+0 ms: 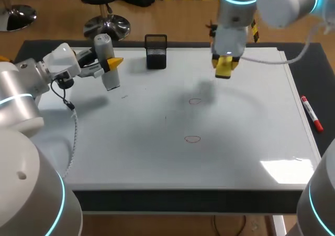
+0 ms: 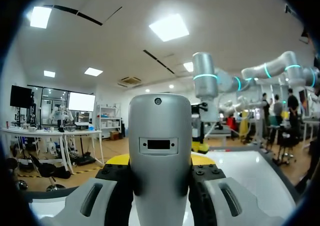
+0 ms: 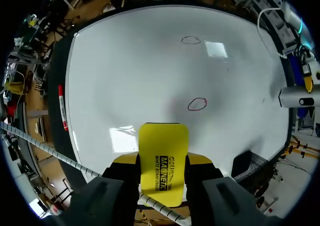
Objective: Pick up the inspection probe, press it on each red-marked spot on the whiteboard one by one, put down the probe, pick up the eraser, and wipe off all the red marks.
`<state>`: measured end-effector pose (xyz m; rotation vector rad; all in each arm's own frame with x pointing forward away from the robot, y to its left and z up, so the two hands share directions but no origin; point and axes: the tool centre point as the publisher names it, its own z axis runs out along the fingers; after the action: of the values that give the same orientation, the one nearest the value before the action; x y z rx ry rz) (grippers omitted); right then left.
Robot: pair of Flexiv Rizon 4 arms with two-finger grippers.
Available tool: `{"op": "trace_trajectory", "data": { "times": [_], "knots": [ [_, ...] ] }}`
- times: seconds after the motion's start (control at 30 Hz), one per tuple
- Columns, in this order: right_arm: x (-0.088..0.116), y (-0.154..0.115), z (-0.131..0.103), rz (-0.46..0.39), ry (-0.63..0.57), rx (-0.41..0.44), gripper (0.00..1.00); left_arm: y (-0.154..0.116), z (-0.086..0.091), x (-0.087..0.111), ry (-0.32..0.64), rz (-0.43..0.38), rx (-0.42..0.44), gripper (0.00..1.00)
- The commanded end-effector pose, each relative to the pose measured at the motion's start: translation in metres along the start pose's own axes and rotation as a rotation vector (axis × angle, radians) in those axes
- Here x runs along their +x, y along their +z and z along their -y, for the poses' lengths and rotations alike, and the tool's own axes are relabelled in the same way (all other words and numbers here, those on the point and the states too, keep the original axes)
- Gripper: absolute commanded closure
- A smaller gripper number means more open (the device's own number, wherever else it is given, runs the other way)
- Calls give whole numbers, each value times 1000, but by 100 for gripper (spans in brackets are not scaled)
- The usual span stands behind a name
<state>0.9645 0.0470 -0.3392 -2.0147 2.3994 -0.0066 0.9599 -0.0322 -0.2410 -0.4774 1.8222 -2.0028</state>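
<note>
At the glossy whiteboard's [image 1: 235, 142] far left, the left fingers [image 1: 115, 63] grip a smooth grey cylindrical probe [image 1: 110, 79]; only the left wrist view shows its rectangular slot. A black mesh holder [image 1: 156, 52] stands at the far edge. Two red ovals [image 1: 194, 101] [image 1: 192, 138] sit mid-board, open board around them. The right fingers [image 3: 199, 160] clamp a flat yellow eraser [image 3: 163, 161] above the far side. A red marker [image 1: 311, 113] lies on the dark surface [image 1: 31, 48] beside the right edge.
</note>
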Motion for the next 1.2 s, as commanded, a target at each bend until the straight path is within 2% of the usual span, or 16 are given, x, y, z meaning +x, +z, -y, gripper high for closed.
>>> {"op": "trace_trajectory", "data": {
  "times": [0.03, 0.27, 0.33, 0.57, 0.8, 1.2],
  "knots": [
    [-17, 7, -25, -7, -18, 43, 100, 1, 0, 0, 2, 2, 1, 100],
    [-48, 16, -62, -5, -61, 33, 100, 1, 0, 0, 2, 2, 1, 100],
    [-55, 17, -71, 19, -63, 21, 100, 1, 0, 0, 2, 2, 1, 100],
    [-75, 31, -93, 48, -91, -13, 100, 1, 0, 0, 2, 2, 1, 100],
    [-86, 49, -100, 70, -138, -55, 100, 1, 0, 0, 2, 2, 1, 100],
    [-94, 66, -94, 55, -212, -79, 100, 1, 0, 0, 2, 2, 1, 100]
  ]
}}
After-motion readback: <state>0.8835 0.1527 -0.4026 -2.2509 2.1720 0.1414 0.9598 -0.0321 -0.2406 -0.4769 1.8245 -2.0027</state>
